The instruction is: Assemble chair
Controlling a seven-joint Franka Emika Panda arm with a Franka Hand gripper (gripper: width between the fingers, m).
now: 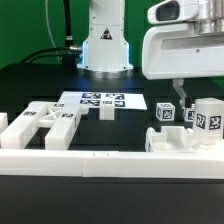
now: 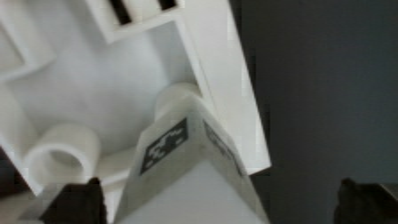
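My gripper hangs on the exterior view's right, just above a group of white chair parts. These are cube-ended legs with tags and a notched white part in front of them. In the wrist view the gripper is open. Its dark fingertips stand wide on either side of a white tagged part with a round peg end, and do not touch it. One cut-out frame part and a small white block lie on the exterior view's left.
The marker board lies flat in the middle behind the parts. A long plain white border rail runs along the front. The robot base stands at the back. The table is black.
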